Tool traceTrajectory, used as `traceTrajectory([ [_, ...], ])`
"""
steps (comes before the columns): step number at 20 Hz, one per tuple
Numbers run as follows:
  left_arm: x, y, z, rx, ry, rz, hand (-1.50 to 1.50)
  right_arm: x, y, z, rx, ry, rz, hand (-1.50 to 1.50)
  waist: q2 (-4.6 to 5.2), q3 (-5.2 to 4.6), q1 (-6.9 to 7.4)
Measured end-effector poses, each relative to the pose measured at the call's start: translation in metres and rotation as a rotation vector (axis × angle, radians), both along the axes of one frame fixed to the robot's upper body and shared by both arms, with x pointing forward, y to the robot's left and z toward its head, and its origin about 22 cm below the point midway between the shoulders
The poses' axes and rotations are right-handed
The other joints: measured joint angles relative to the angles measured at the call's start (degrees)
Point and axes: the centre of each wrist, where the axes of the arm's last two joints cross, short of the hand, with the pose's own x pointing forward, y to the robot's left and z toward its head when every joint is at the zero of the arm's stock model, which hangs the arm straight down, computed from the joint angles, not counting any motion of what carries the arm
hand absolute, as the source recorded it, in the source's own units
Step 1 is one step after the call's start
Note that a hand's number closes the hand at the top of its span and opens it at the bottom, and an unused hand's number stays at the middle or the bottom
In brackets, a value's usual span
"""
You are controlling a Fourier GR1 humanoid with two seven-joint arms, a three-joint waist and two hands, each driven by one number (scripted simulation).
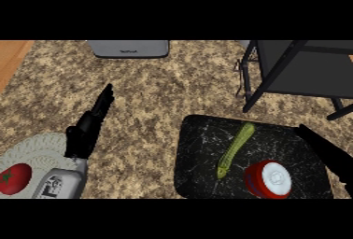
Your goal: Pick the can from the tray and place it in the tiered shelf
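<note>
No legible text found. The grey appliance (128,48) at the table's far edge bears a small dark marking on its front face, too small to read. The grey piece at the lower left also carries dark markings that look like lettering.

Red, white-topped cylindrical can (270,179); black, white-marbled square tray (200,154); green elongated chilli (234,149); speckled brown-beige granite counter (172,84).

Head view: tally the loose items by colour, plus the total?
Red: 2, the can on the tray and the tomato on the plate.
Green: 1, the long pepper on the tray.
Total: 3.
</note>
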Motion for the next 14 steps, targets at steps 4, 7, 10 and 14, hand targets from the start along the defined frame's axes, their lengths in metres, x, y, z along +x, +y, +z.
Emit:
traceTrajectory([
  [4, 0.004, -0.003, 0.003, -0.007, -0.002, 0.002, 0.00, 0.003, 0.003, -0.007, 0.002, 0.005, 0.001, -1.50, 0.00, 0.01, -0.04],
  [7, 0.005, -0.006, 0.002, -0.008, -0.003, 0.004, 0.00, 0.008, 0.003, -0.010, 0.003, 0.004, -0.006, -1.50, 0.01, 0.00, -0.03],
  [10, 0.000, -0.007, 0.006, -0.008, 0.001, -0.003, 0.00, 0.013, 0.007, -0.016, -0.006, 0.006, -0.014, -1.50, 0.00, 0.00, 0.06],
  [14, 0.005, -0.007, 0.007, -0.007, -0.003, 0.001, 0.00, 0.012, 0.015, -0.025, -0.016, 0.017, -0.017, -1.50, 0.01, 0.00, -0.02],
])
